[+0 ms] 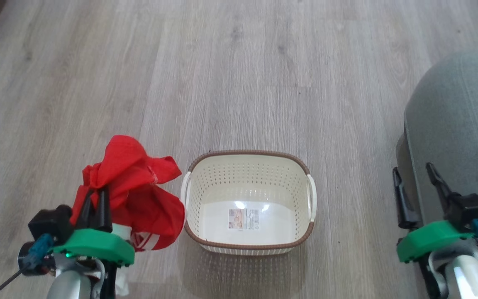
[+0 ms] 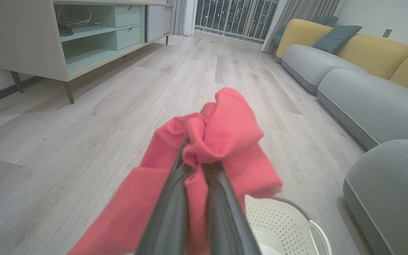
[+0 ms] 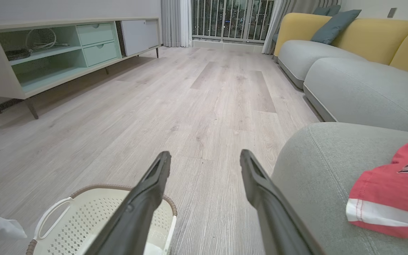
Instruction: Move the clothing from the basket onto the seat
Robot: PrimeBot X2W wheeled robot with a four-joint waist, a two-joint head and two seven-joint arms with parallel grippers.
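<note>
A red garment (image 1: 137, 195) hangs bunched from the left gripper (image 1: 98, 192), whose two dark fingers are clenched together on a fold of the cloth. The fabric spills over and around them, and a patch of white trim shows near the gripper's green mount. In the head view this bundle sits just to the left of the basket (image 1: 247, 176), its edge overlapping the left white handle. Whether cloth and handle touch cannot be told. The cream perforated basket stands upright on the pale wood-look floor (image 1: 239, 74), brown braided rim up, a printed label (image 1: 244, 219) lying on its bottom. A second red garment (image 3: 388, 191), with a white band and dark printed lettering, lies on top of the rounded grey seat (image 1: 454, 108) to the right, well apart from the basket. The right gripper (image 1: 413, 169) hovers at the seat's near edge with its fingers spread wide and nothing between them. Farther off, the wrist views show a grey sofa (image 2: 367, 106) with yellow backs and a blue-grey cushion (image 2: 335, 37) along the right, and a low cabinet (image 2: 48, 39) with pale green shelves and drawers on the left.
</note>
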